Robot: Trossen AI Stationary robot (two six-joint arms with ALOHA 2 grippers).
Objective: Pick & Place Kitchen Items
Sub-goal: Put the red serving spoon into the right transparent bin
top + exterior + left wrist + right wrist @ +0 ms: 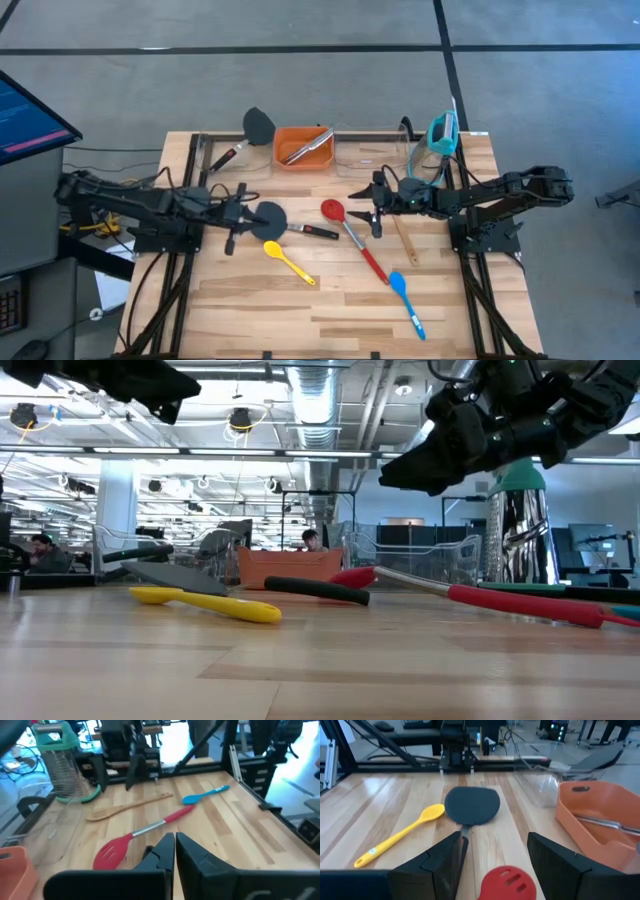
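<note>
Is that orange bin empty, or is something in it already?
Not empty. The orange bin already holds metal tongs, lying flat inside it.

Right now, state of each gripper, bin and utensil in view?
left gripper: shut, empty, above the table
right gripper: open, empty, over the red slotted spoon
orange bin: holds metal tongs
black spatula: flat on the table
yellow spoon: flat on the table
blue spoon: flat on the table
wooden fork: flat on the table
</note>
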